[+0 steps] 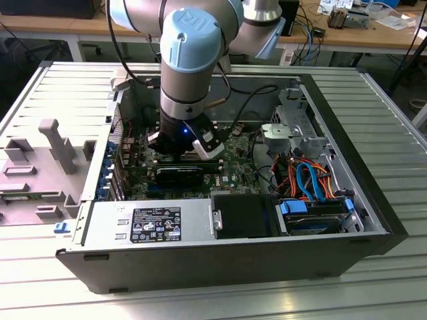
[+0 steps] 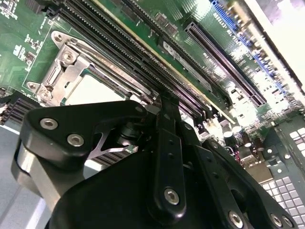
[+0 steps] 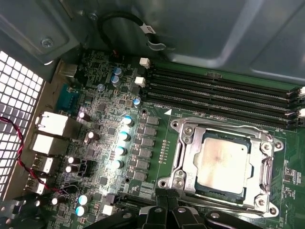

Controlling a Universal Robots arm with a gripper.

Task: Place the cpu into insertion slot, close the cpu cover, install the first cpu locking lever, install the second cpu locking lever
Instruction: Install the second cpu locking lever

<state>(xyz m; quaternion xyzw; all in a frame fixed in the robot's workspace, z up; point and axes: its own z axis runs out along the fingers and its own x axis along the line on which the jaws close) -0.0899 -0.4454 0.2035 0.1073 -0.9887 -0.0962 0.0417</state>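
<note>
So the gripper [image 3: 167,202] is low over the board [image 3: 109,95], fingers pressed together with nothing between them, tips right by the near edge of the socket [image 3: 183,143]. The cpu [image 3: 221,162] sits in the socket already, and the cover [image 3: 259,152] lies flat around it, silver top showing through the window. Past the socket run the long black slots [image 3: 224,90]. In the exterior view the arm [image 1: 190,73] reaches down into the open case [image 1: 220,267].
</note>
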